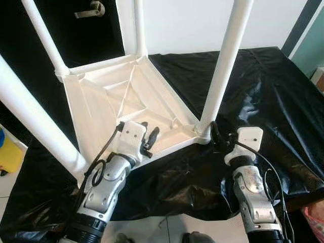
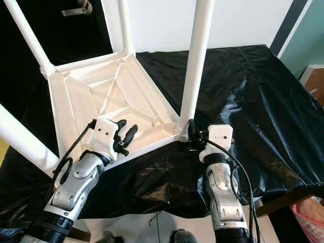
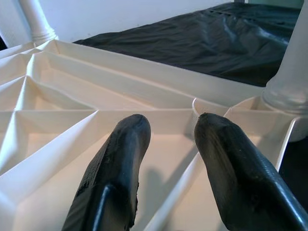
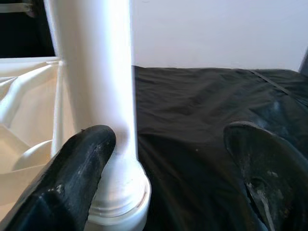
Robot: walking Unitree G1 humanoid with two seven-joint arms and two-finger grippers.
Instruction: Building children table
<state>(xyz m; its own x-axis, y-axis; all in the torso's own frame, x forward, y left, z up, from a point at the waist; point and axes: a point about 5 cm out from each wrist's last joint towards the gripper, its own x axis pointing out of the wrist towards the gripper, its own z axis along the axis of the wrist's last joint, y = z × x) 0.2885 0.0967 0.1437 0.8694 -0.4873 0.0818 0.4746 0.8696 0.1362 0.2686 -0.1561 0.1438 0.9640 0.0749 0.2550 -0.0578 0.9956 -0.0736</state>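
The left gripper [image 1: 150, 139] hangs over the near edge of the upturned table top [image 1: 121, 96], its two black fingers [image 3: 120, 163] parted by a narrow gap and holding nothing, their tips just above the ribbed underside. The right gripper [image 4: 168, 178] sits at the near right corner of the table, its fingers spread wide; one finger [image 4: 72, 178] is close beside the base of the near right leg [image 1: 225, 66], the other well out over the black sheet, and nothing is clasped between them.

The children's table is white plastic and lies upside down, its four round legs pointing up. The underside is a shallow tray of raised ribs that run diagonally from the corners to a square frame in the middle. Each leg stands in a round collar at its corner; the near right leg's collar [image 4: 120, 202] shows a ringed socket. The near left leg [image 1: 40, 126] slants toward the camera, the far left leg [image 1: 45, 40] and the far right leg [image 1: 140, 25] rise at the back corners.

The table rests on a glossy, wrinkled black sheet [image 1: 268, 91] that covers a raised surface and drapes over its near edge. Behind is a white wall [image 1: 192, 23], a dark door with a metal lever handle [image 1: 91, 10] at the far left, and a teal surface [image 1: 314, 45] at the far right. Pale floor tiles [image 1: 167, 228] show below.
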